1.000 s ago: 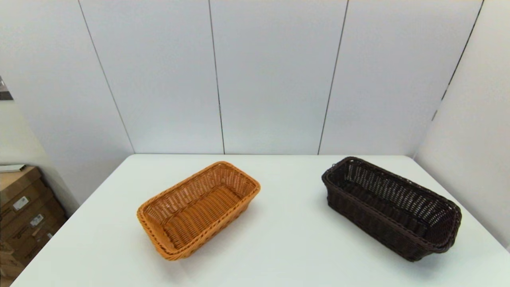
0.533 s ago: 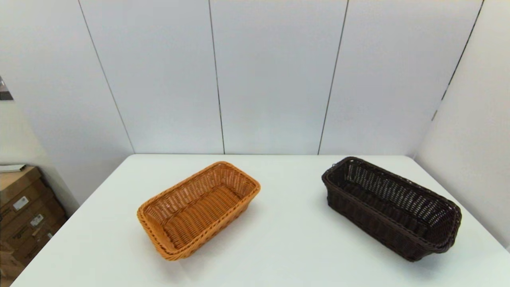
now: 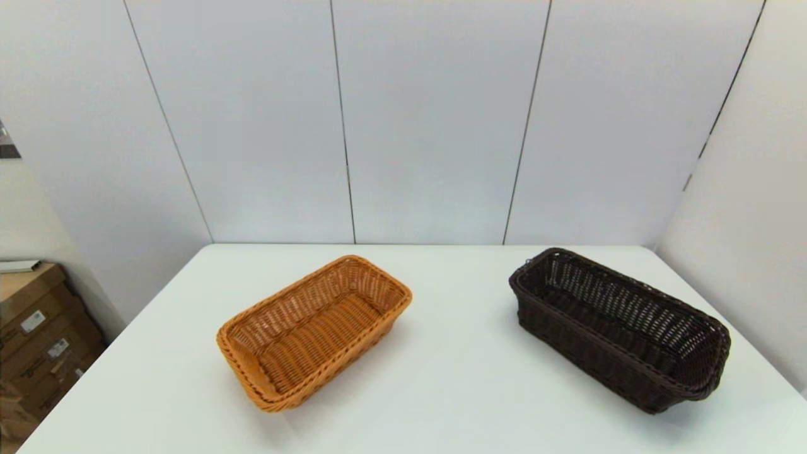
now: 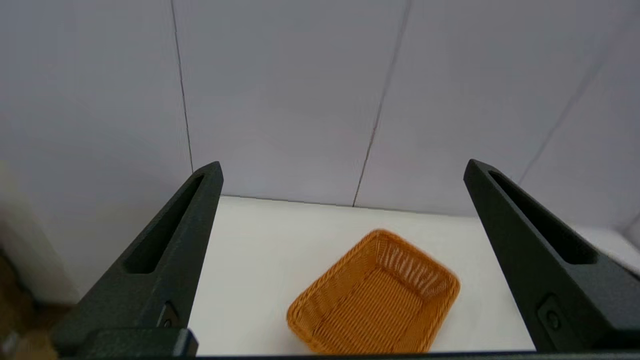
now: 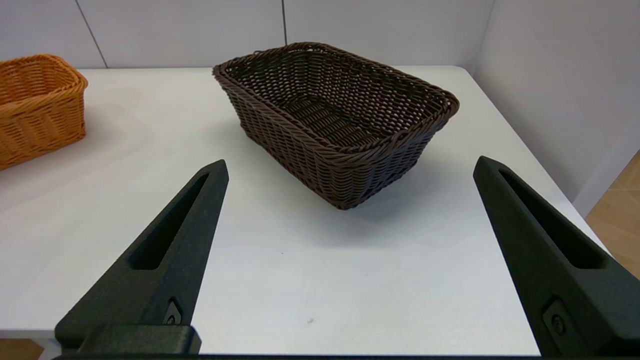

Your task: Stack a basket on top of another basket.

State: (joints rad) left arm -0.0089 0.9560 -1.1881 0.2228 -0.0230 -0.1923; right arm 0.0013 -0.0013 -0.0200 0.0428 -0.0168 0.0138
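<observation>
**Two grippers spread wide, two baskets apart on the table**

Left gripper (image 4: 342,170) hangs back from the near edge of the white table (image 3: 454,384), fingers wide apart and holding nothing; one orange-tan basket (image 3: 313,331) sits left of centre, upright; one dark brown basket (image 3: 621,328) stands well apart on the right side, upright, nothing in it; right gripper (image 5: 350,167) hovers low at the near edge facing it, fingers likewise spread, gripping nothing.

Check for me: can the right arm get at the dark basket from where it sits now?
Probably yes. The right gripper is open, facing the dark basket, with only bare table between them.
</observation>
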